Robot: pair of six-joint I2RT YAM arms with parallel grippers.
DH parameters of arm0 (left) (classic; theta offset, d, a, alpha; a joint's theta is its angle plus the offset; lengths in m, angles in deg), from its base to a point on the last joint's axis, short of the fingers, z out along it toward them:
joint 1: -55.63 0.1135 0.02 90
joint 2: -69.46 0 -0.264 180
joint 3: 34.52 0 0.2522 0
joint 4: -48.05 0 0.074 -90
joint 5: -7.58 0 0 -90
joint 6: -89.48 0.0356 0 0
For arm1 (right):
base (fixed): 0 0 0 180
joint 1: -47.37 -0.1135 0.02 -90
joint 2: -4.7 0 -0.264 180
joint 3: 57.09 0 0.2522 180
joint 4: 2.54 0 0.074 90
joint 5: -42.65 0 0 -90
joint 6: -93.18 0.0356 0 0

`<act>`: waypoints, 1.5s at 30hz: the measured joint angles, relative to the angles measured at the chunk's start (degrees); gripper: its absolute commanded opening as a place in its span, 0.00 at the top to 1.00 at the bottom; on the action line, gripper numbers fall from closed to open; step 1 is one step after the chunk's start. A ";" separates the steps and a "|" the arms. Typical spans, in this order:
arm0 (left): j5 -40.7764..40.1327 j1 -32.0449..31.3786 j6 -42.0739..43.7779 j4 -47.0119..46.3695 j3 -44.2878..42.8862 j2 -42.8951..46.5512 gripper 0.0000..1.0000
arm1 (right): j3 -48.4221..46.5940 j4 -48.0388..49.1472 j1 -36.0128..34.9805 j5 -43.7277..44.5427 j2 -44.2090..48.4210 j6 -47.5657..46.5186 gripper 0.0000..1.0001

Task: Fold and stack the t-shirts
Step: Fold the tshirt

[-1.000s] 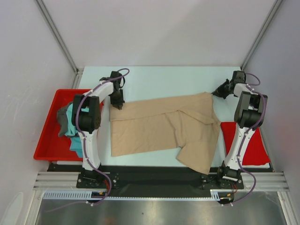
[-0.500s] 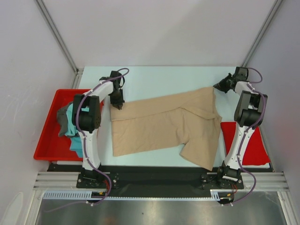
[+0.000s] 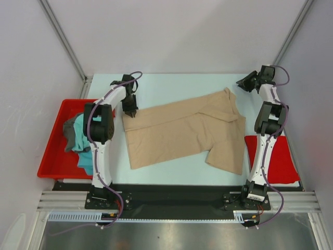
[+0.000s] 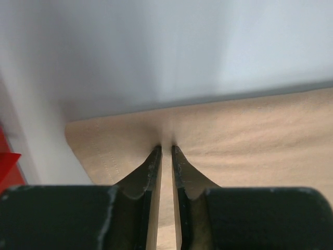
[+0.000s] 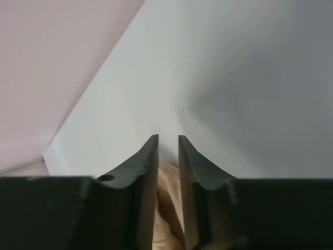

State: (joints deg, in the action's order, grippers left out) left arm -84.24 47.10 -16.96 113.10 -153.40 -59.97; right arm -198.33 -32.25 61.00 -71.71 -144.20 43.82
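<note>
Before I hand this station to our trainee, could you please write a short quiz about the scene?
1. True or false: the tan t-shirt lies inside the red tray.
2. Fill in: the ___ gripper pinches the tan t-shirt's edge.
3. What lies in the red tray? A. a teal t-shirt and a dark grey t-shirt. B. a mug. C. nothing.
Key: 1 false; 2 left gripper; 3 A.

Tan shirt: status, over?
Left gripper: jaws shut on tan shirt at its far corner. Right gripper: jaws slightly parted, empty, just beyond the shirt's far right corner. Shirt partly folded. Nothing on it.
</note>
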 measured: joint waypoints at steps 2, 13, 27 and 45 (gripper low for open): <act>-0.76 0.24 -0.02 -0.48 -0.33 -0.07 0.78 | -2.62 -2.05 0.52 0.61 -0.24 -0.28 0.59; -2.05 0.74 -0.04 -2.73 9.55 9.44 0.60 | 13.40 -13.53 2.08 2.12 18.97 -9.97 0.41; -0.02 -0.55 -0.02 -5.33 14.56 12.57 0.63 | 35.65 -16.24 -2.29 -2.51 30.51 -15.34 0.24; 0.63 -2.03 0.04 -5.73 15.58 12.57 0.64 | 51.28 -15.47 -2.25 3.04 42.75 -21.29 0.48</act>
State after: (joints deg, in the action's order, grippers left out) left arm -83.61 45.06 -16.92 107.37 -137.82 -47.40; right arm -147.06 -47.72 58.75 -68.67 -101.45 22.54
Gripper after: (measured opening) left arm 0.364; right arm 0.535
